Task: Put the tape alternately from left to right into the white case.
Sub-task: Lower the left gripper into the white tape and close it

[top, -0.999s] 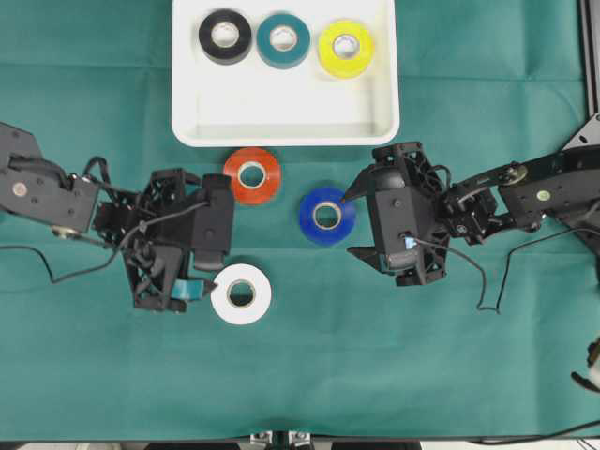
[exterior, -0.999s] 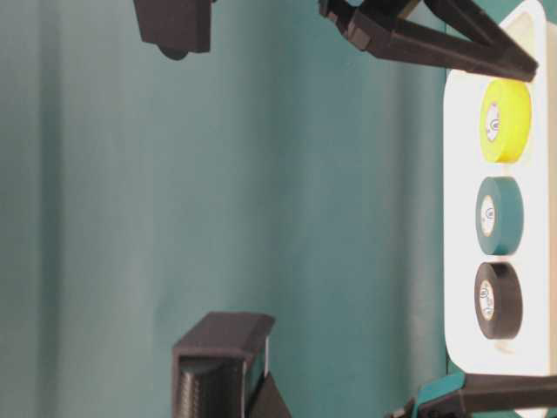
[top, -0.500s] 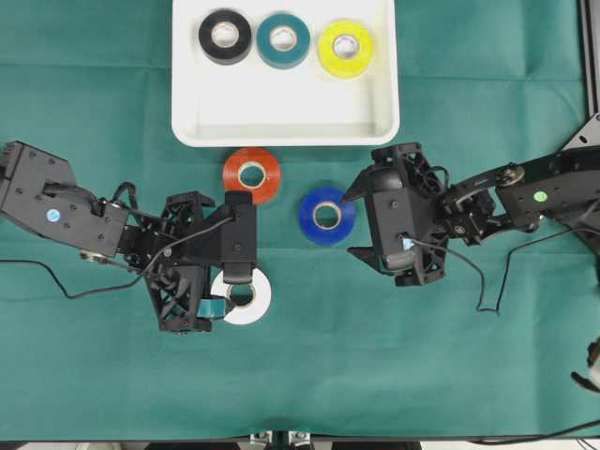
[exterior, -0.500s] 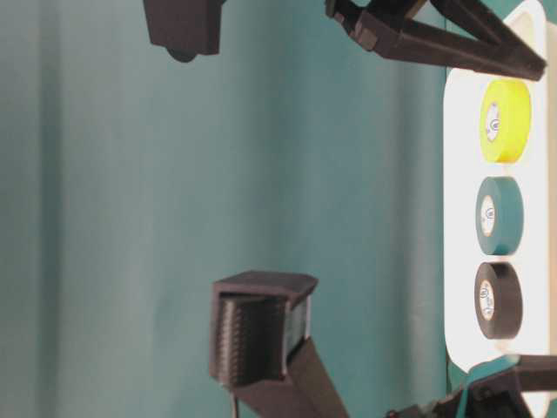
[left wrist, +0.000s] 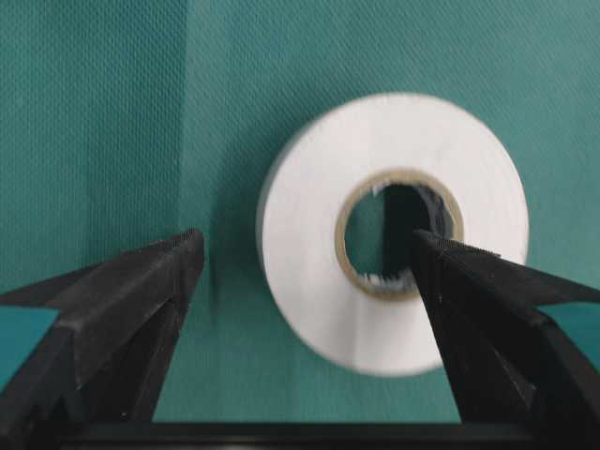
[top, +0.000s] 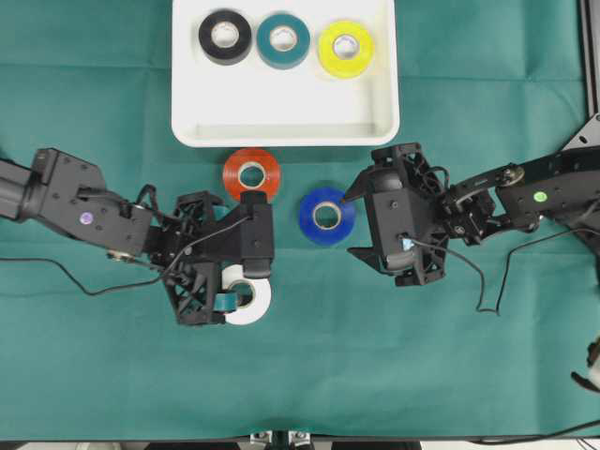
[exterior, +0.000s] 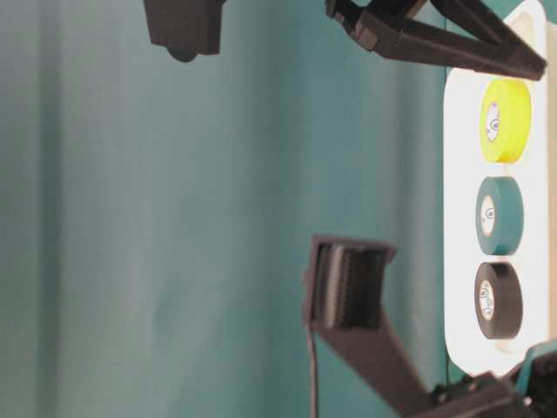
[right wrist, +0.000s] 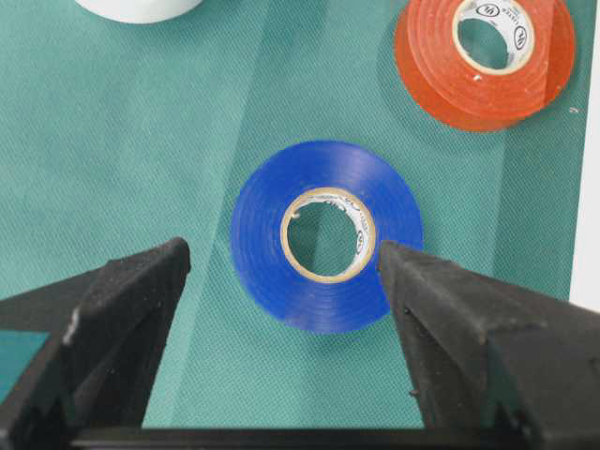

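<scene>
Left wrist view put the white tape roll (left wrist: pixel 392 230) flat on the green worktop (left wrist: pixel 94 112), one of my left gripper's (left wrist: pixel 305 258) spread, empty jaws over its core, the other outside its rim, straddling one wall.

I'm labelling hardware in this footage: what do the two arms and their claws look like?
Both arms are black, with open lattice-like frames behind each claw. The left claw and right claw have wedge-shaped black fingers with ridged inner faces and teal tape patches. Thin black cables trail over the green cloth. Small round stickers mark the arms: purple on the left, green on the right.
</scene>
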You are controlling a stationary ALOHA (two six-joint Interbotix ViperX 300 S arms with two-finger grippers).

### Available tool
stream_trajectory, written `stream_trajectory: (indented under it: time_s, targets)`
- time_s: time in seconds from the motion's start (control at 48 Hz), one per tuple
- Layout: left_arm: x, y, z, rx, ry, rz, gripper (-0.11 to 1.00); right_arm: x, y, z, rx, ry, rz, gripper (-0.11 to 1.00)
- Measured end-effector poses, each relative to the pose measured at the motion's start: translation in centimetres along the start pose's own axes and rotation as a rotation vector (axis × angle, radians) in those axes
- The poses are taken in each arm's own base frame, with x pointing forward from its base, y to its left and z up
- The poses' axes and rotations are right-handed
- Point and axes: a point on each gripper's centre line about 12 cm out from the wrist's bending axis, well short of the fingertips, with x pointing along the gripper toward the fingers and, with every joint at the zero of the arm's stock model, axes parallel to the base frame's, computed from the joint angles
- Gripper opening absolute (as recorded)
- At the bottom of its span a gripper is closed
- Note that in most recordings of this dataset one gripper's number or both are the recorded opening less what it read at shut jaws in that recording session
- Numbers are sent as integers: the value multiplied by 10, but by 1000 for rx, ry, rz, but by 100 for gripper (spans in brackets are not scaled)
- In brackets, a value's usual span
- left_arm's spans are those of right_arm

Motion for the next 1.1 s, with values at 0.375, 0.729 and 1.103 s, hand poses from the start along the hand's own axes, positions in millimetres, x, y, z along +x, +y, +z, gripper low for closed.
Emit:
stream_trajectory:
  time_s: [0.375,0.729,1.103]
  targets:
    - [11,3,3,-2,7,8,50,0,0,-1,0,3,0,88]
    - [9,6,-1,5,58,28,-2,0,0,-1,-2,3,0,88]
    - [-3,2,4,7,48,21,-2,0,0,-1,-2,3,0,88]
